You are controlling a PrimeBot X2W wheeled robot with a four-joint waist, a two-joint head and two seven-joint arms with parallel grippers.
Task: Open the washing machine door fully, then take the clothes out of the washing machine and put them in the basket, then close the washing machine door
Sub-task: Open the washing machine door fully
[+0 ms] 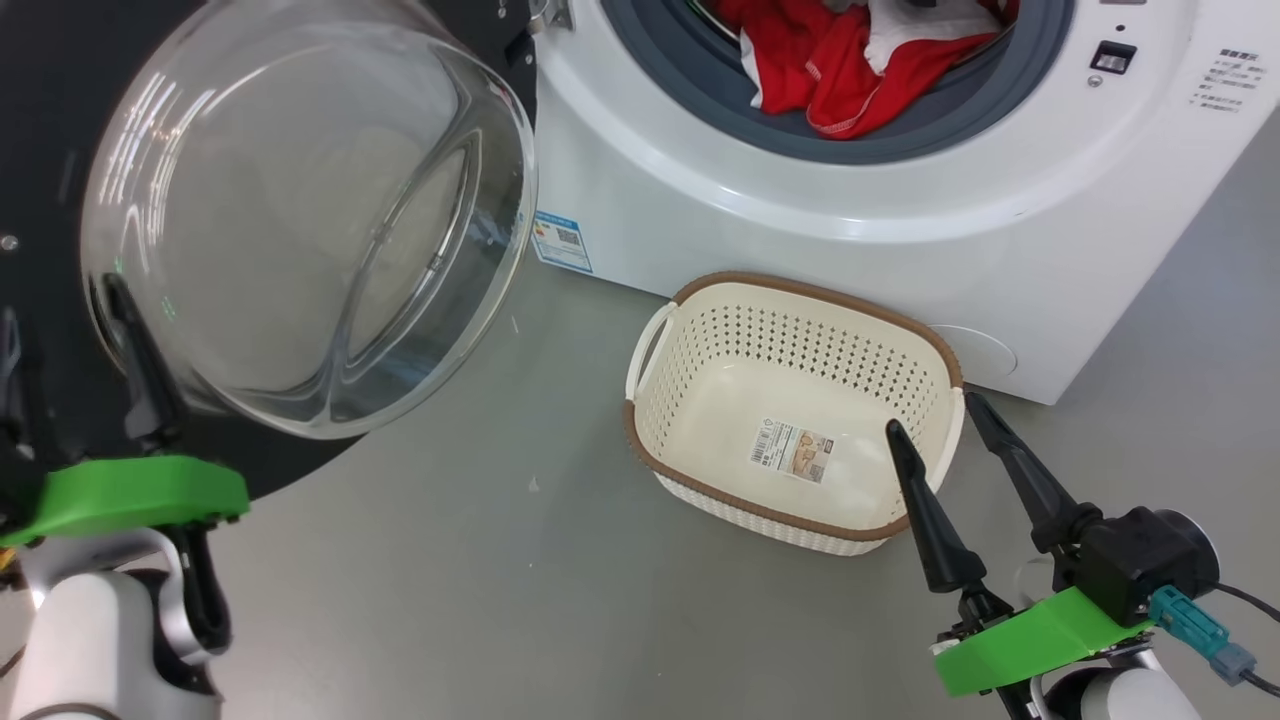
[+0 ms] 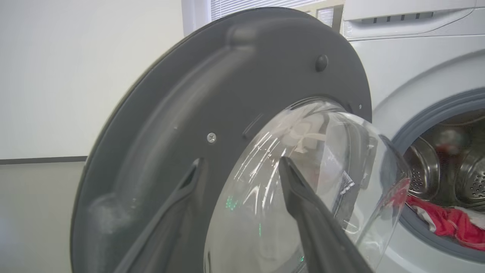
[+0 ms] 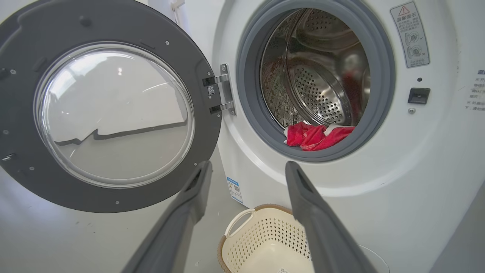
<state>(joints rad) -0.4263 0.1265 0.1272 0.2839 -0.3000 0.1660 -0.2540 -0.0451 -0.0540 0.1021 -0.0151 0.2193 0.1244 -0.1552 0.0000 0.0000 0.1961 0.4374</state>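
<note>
The washing machine door (image 3: 110,113) stood swung wide on its hinge at the left of the washing machine (image 1: 800,230), with its grey inner face and bulging glass bowl turned out toward the robot. The clothes (image 1: 830,70), red with white panels, lay heaped at the front lip of the steel drum, partly over the grey rubber ring. The basket (image 1: 800,290) sat on the grey floor (image 1: 450,560) just in front of the machine, below the opening, with the sticker on its bottom showing. The left gripper (image 2: 240,161) was raised close to the door's inner face with its fingers spread apart and nothing between them. One finger lay across the dark ring and the other across the glass bowl. Whether either touched the door could not be told. The right gripper (image 1: 930,410) was held low at the robot's right, also spread and holding nothing. Its fingers pointed toward the machine, and their tips sat over the basket's near right rim in the head view.
</note>
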